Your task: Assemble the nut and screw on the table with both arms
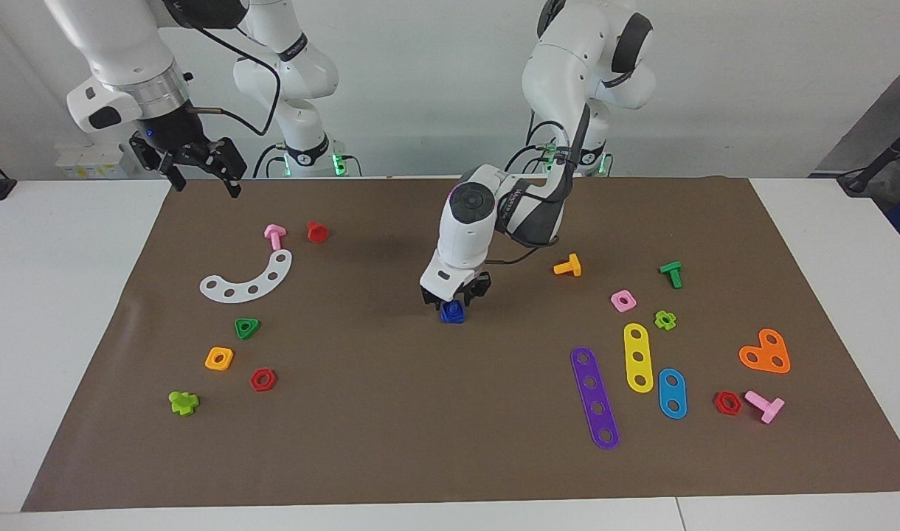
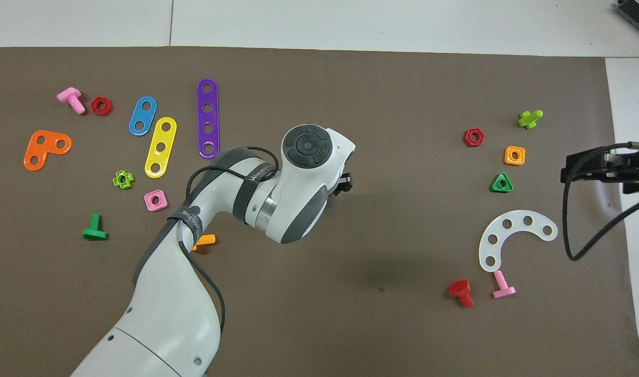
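Two arms split the job: the left end effector point(image 1: 456, 298) is down at mid-worktop point(image 1: 391, 413), letting go of the blue nut point(image 1: 452, 313), while the right end effector point(image 1: 199, 166) waits raised, fingers spread.

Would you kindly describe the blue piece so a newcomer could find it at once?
Start at the brown mat and find the left gripper, lowered at the mat's middle. The blue piece sits on the mat right under its fingers. Every other part lies toward the table's ends; none is so dark a blue.
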